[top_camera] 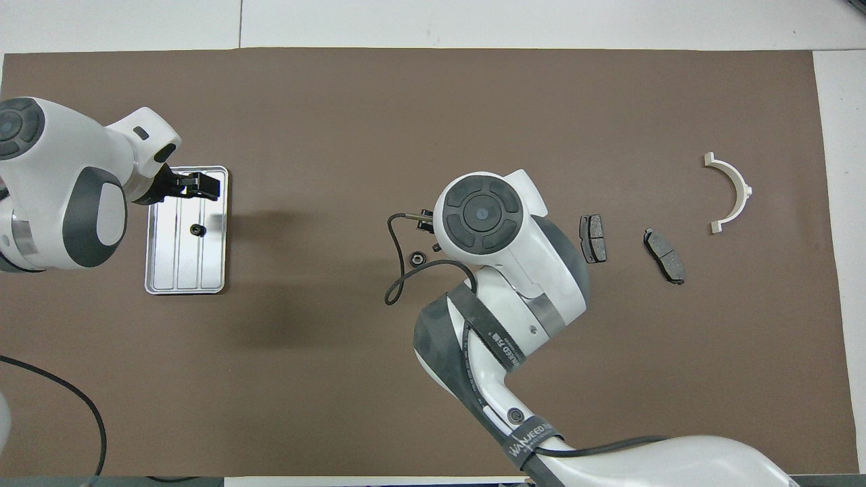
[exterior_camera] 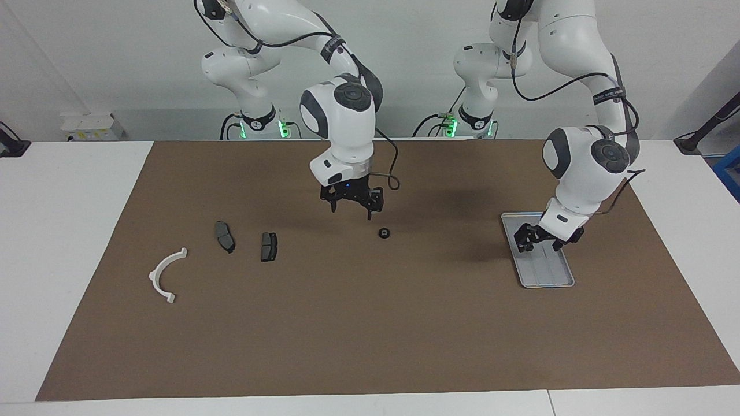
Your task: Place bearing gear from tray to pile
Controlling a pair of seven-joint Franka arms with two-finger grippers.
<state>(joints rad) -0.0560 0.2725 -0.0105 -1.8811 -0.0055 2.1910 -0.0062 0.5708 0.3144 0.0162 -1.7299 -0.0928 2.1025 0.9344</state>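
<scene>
I see the tray (exterior_camera: 540, 276) at the right of the facing view, toward the left arm's end of the desk (exterior_camera: 81, 231); its long axis runs from upper left to lower right there, near-vertical in the overhead view. A small dark gear (top_camera: 197, 230) lies on the tray, too small to show which way it points. The left hand (exterior_camera: 541, 245) hangs low over the tray, fingers apart, holding nothing. A second dark ring-shaped part (exterior_camera: 383, 233) lies mid-mat. The right hand (exterior_camera: 351, 209), fingers apart, is coming down, still well above it. The pile sits at the left: two dark pads (exterior_camera: 225, 236) (exterior_camera: 269, 246) and a white arc (exterior_camera: 166, 275).
</scene>
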